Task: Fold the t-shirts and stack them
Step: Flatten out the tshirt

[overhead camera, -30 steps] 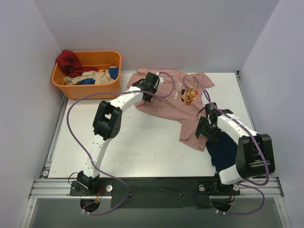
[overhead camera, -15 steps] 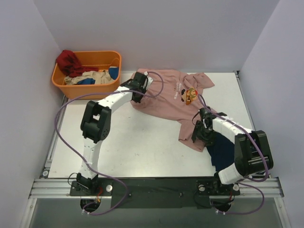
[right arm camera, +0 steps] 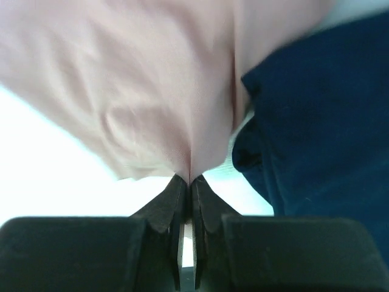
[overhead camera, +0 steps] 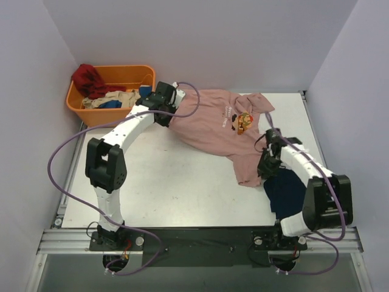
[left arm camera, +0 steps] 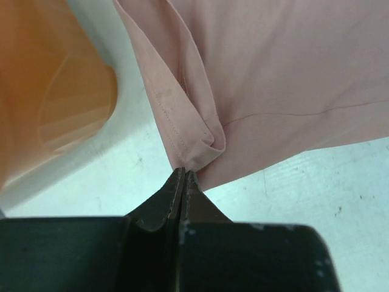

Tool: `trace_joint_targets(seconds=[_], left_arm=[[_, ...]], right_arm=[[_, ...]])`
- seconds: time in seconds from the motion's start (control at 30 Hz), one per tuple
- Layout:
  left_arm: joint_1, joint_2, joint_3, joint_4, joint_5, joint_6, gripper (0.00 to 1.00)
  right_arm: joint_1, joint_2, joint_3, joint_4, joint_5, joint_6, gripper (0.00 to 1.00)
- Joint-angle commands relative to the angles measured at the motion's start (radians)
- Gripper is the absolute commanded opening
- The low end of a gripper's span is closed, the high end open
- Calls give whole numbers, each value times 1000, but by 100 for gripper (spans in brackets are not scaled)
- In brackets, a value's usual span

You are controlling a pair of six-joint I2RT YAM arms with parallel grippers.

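A dusty-pink t-shirt (overhead camera: pixel 213 131) with a small character print (overhead camera: pixel 244 121) lies spread across the back middle of the table. My left gripper (overhead camera: pixel 165 114) is shut on its left edge beside the orange bin; the left wrist view shows a folded hem of the pink t-shirt (left arm camera: pixel 200 137) pinched at my left gripper (left arm camera: pixel 183 171). My right gripper (overhead camera: pixel 268 163) is shut on the pink cloth near its lower right corner, and the right wrist view shows the pink t-shirt (right arm camera: pixel 152 91) bunched into my right gripper (right arm camera: pixel 189 179). The navy t-shirt (overhead camera: pixel 285 191) lies folded at the right, partly under my right arm.
An orange bin (overhead camera: pixel 91 113) with red, tan and blue clothes stands at the back left, close to my left gripper. White walls enclose the table on three sides. A purple cable loops over the table's left part.
Both grippers have shut on the pink t-shirt. My left gripper has moved left toward the bin, pulling the shirt's edge with it. The right gripper stayed about where it was, near the lower corner.
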Motion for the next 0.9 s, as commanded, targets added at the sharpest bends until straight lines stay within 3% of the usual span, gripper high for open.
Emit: trace_joint_targets(seconds=[0.0, 0.23, 0.4, 0.67, 0.87], left_arm=[[13, -134, 231, -241, 25, 44, 0], [21, -257, 547, -480, -49, 57, 0], [19, -254, 829, -484, -153, 84, 0], [16, -182, 868, -257, -170, 134, 0], [16, -33, 1010, 28, -215, 201, 0]], right_arm=[[-88, -233, 299, -203, -13, -63, 0], [-142, -433, 736, -367, 74, -109, 0], [-169, -430, 971, -381, 178, -144, 0], [-171, -202, 1194, -197, 134, -199, 0], [-230, 151, 1620, -50, 50, -146, 0]])
